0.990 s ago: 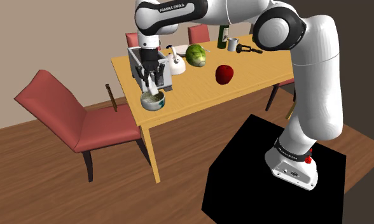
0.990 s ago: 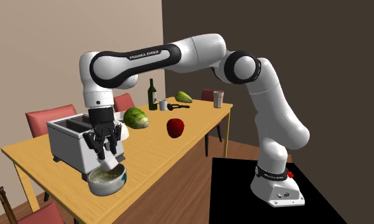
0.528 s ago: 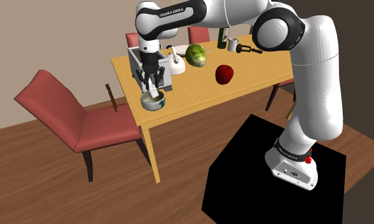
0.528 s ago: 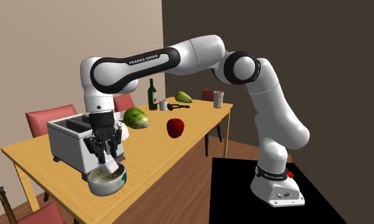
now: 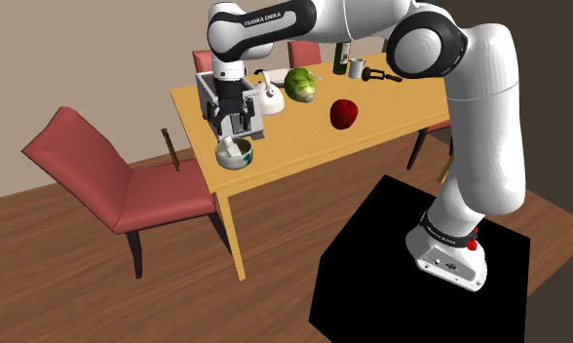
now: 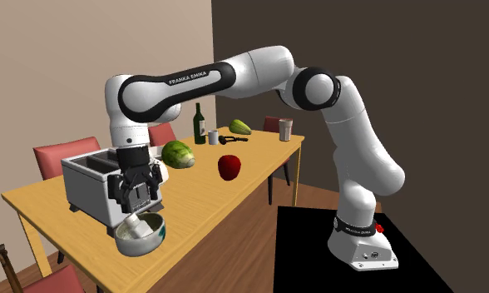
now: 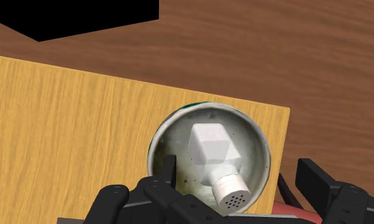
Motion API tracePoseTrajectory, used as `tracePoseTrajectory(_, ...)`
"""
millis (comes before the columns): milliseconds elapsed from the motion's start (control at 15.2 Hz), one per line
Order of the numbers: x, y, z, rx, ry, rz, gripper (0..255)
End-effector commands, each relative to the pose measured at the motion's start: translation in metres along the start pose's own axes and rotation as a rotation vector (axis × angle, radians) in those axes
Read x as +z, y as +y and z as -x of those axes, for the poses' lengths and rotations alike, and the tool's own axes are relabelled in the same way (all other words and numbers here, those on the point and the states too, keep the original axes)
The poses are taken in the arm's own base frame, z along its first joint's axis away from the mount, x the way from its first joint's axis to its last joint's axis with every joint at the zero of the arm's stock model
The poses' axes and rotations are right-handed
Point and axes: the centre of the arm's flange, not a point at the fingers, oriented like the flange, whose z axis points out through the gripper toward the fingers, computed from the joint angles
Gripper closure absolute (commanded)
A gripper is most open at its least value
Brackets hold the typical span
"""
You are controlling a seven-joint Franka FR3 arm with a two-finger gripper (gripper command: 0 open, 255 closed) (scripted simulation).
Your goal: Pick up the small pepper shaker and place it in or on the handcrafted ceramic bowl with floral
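Sweeping from the shoulder view's left, a red chair (image 5: pixel 90 171) is passed first, then the bowl (image 5: pixel 219 156) is met at the table (image 5: pixel 304 136) corner, very near the edge. The pale pepper shaker (image 7: pixel 212 153) is seen lying on its side inside that bowl, its perforated cap pointed toward the gripper (image 5: pixel 234 127), which hangs just above with its fingers (image 7: pixel 168 168) spread wide and nothing gripped between them. So the placing is judged done, and only a clean exit is needed. Trouble could be caused by a sideways pull before height is gained: the rim or the tilted shaker could be clipped by a finger, and the bowl could be tipped or shoved off that close edge. The toaster is close behind the bowl; further right, the cabbage (image 5: pixel 299 84) and red fruit (image 5: pixel 344 113) are well clear.
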Motion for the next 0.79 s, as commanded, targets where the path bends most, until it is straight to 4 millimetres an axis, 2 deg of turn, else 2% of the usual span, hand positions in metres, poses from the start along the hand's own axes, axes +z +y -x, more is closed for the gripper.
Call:
tracePoseTrajectory(0, 0.000, 0.000, 0.000, 0.000, 0.000, 0.000, 0)
tracePoseTrajectory(264, -0.050, 0.000, 0.000, 0.000, 0.000, 0.000, 0)
tracePoseTrajectory(726, -0.050, 0.000, 0.000, 0.000, 0.000, 0.000, 0)
